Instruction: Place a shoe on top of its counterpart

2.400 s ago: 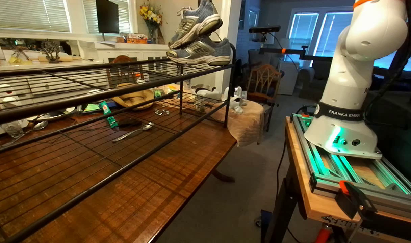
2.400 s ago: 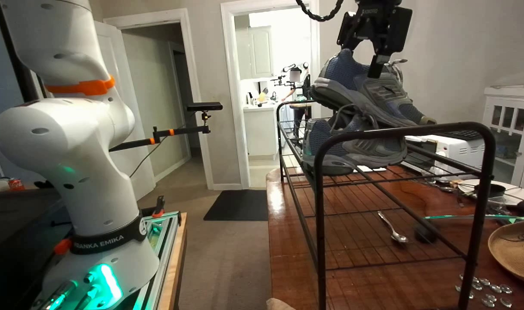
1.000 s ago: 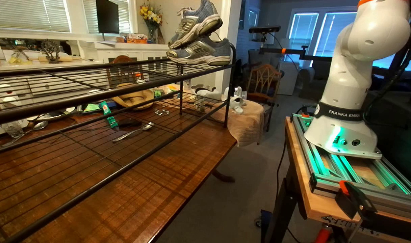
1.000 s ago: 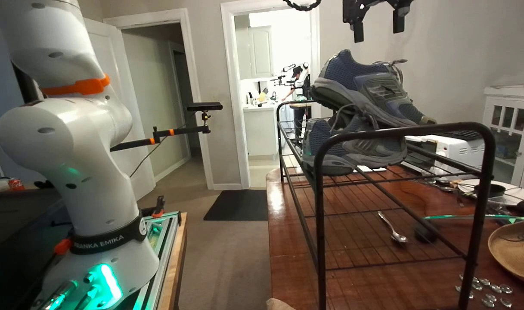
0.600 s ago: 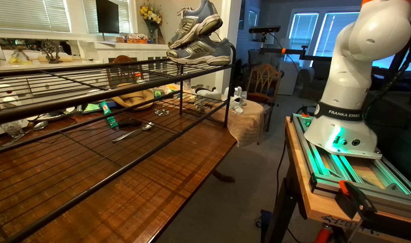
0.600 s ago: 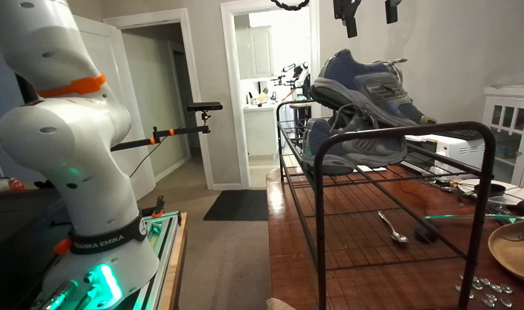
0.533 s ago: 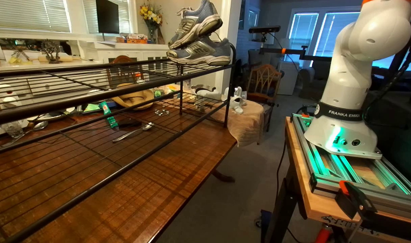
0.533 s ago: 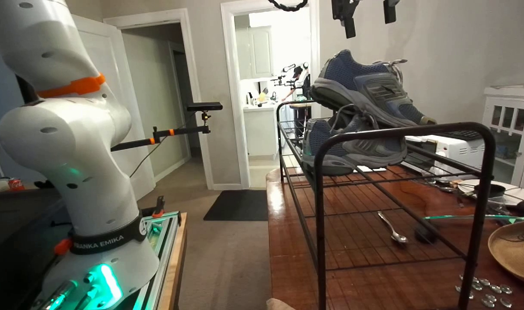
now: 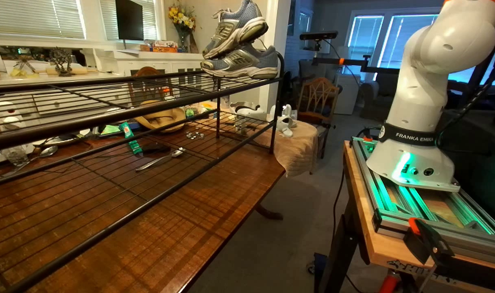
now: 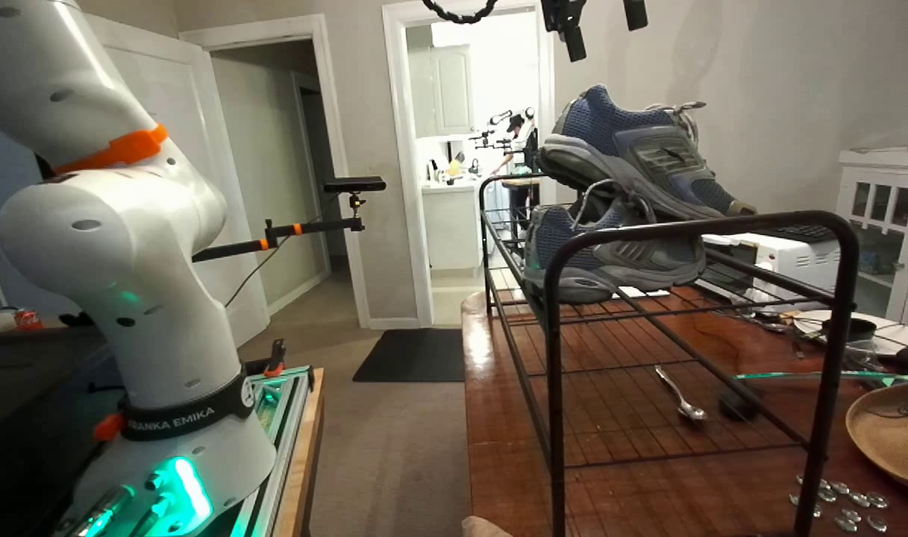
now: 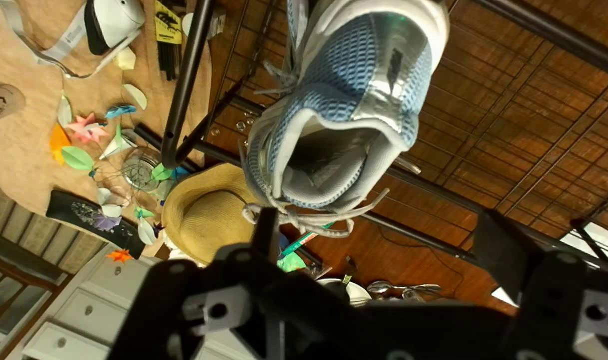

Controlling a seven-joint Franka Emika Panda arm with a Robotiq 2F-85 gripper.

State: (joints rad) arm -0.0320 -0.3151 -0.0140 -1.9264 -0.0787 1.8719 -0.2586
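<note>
The shoe (image 9: 237, 26), a blue-grey and silver sneaker with pale laces, rests tilted on top of its counterpart (image 9: 243, 64), its heel raised and toe lower. The matching counterpart stands on the top tier of a black wire rack. Both also show in an exterior view, the shoe (image 10: 640, 149) above the counterpart (image 10: 610, 250). My gripper (image 10: 605, 31) is open and empty, above the shoe and apart from it; its upper part is out of frame. In the wrist view, the shoe (image 11: 383, 60) lies beyond my spread fingers (image 11: 378, 227); the counterpart is mostly hidden beneath it.
The black wire rack (image 10: 834, 335) stands on a wooden table (image 9: 182, 228). A spoon (image 10: 677, 391), a straw hat (image 10: 894, 432) and glass pebbles (image 10: 841, 500) lie on the table. A camera on a side bracket (image 10: 354, 184) stands between the arm and the rack.
My gripper was down at the top shoe, its fingers at the collar. It has since risen off it, fingers apart, and drifted toward the arm's base. Both shoes have stayed still.
</note>
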